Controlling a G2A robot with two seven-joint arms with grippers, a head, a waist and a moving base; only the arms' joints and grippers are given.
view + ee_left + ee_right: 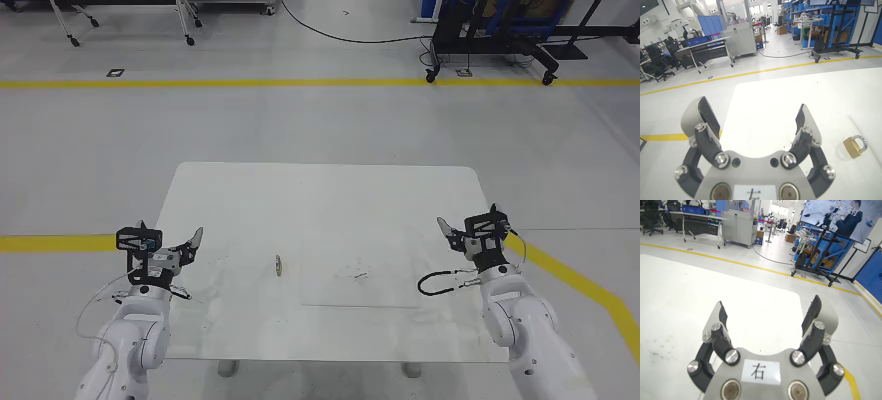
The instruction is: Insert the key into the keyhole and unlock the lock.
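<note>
A white rectangular table with rounded corners (330,200). A small brass padlock with a silver shackle (278,265) lies near its middle; a tiny dark object (358,273), too small to identify, lies apart, toward the robot's right.

The lock (852,147) is seen with a dull, brass-coloured metal body and a glossy, silvery metal shackle. It is set on a table (772,91) of smooth, matt white finish, faintly scuffed with dark specks toward its 6 o'clock side. On the left gripper (753,102) and the right gripper (768,299), brushed metal plates, shiny screws, matt black plastic links and ribbed black pads (708,115) backed by smooth pale shells are shown.
</note>
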